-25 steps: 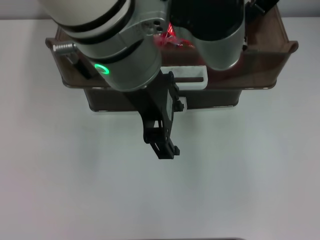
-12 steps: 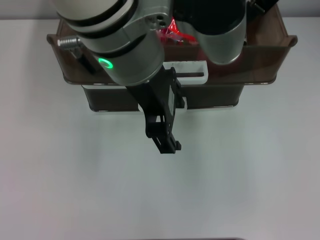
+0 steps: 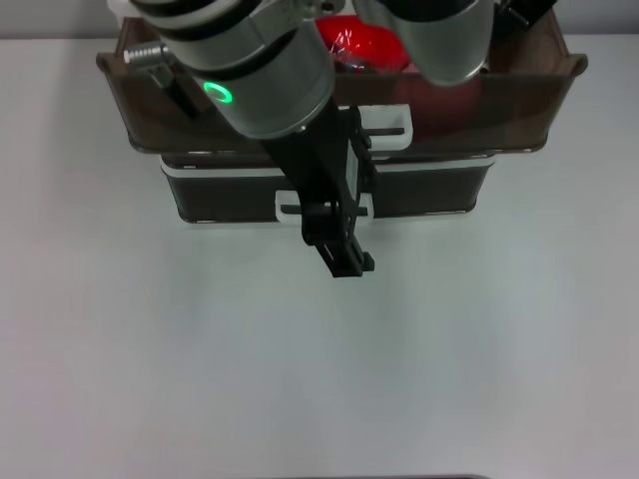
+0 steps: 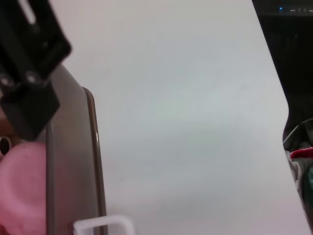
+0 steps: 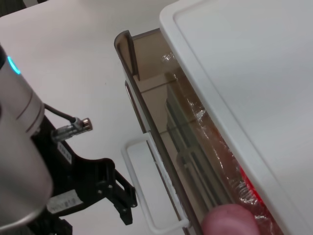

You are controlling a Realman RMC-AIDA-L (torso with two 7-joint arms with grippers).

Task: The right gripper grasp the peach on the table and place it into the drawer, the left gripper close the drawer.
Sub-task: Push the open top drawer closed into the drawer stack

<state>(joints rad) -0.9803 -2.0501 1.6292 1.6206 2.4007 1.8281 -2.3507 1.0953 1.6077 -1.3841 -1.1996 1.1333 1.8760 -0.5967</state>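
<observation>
Head view: top drawer [image 3: 499, 120] is partly pulled out over the table [image 3: 319, 379], its white handle [image 3: 384, 132] facing front. The left gripper [image 3: 344, 254], on the arm with the green ring [image 3: 217, 94], hangs in front of the handle and over the handle of the drawer below; can't tell if the fingers are apart or together. The right arm is above the drawer's rear; its gripper is not visible. A red packet [image 3: 359, 45] lies in the drawer.

Left wrist view: the peach [image 4: 22, 191] lies inside the drawer, against its brown front wall [image 4: 73, 161]. Handle at the frame edge.

Right wrist view: the peach [image 5: 230, 220] shows in the drawer beside the red packets, under the unit's white top [image 5: 254, 73]. The left gripper sits just outside the handle, holding nothing.
</observation>
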